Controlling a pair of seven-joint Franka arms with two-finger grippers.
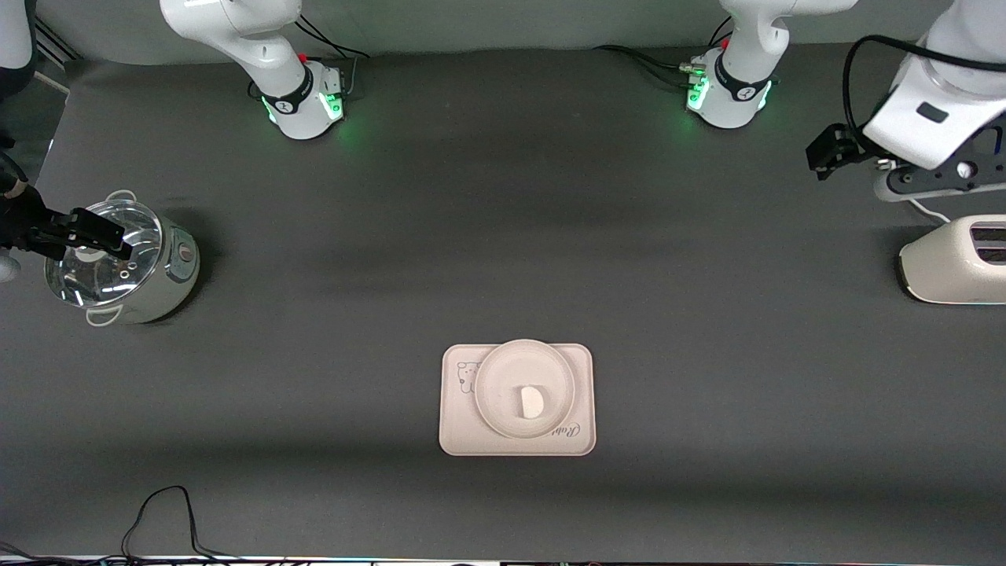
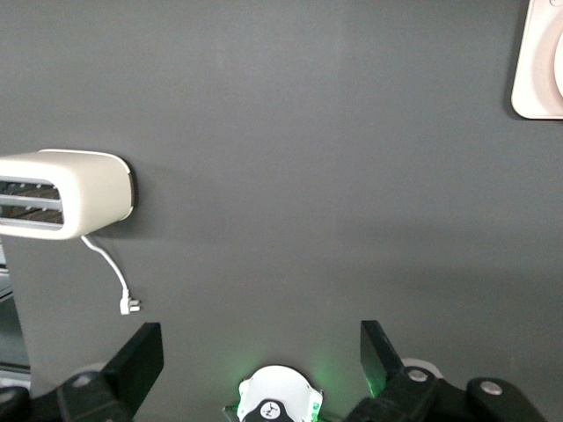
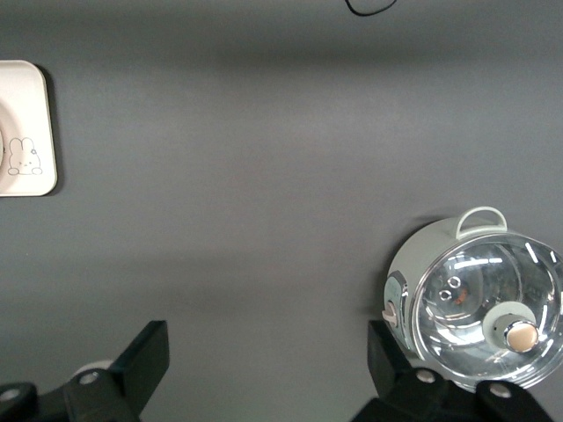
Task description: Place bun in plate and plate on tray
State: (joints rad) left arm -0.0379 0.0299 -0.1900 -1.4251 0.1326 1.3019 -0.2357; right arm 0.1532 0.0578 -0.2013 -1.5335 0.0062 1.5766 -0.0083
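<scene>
The pale pink tray [image 1: 464, 428] lies in the middle of the table, toward the front camera. The round cream plate [image 1: 503, 377] sits on it, and the small off-white bun [image 1: 533, 402] rests in the plate. My left gripper [image 1: 827, 153] hangs open and empty over the left arm's end of the table, above the toaster; its wrist view shows the gripper [image 2: 261, 352] over bare mat, with a tray corner [image 2: 535, 70] at the edge. My right gripper [image 1: 98, 232] is open and empty over the pot; its wrist view shows the gripper [image 3: 268, 352] and a tray corner [image 3: 26, 105].
A pot with a glass lid [image 1: 118, 263] [image 3: 479, 303] stands at the right arm's end of the table. A cream toaster [image 1: 955, 263] [image 2: 66, 193] stands at the left arm's end, its plug [image 2: 129, 305] loose on the mat. A black cable [image 1: 165, 519] lies by the front edge.
</scene>
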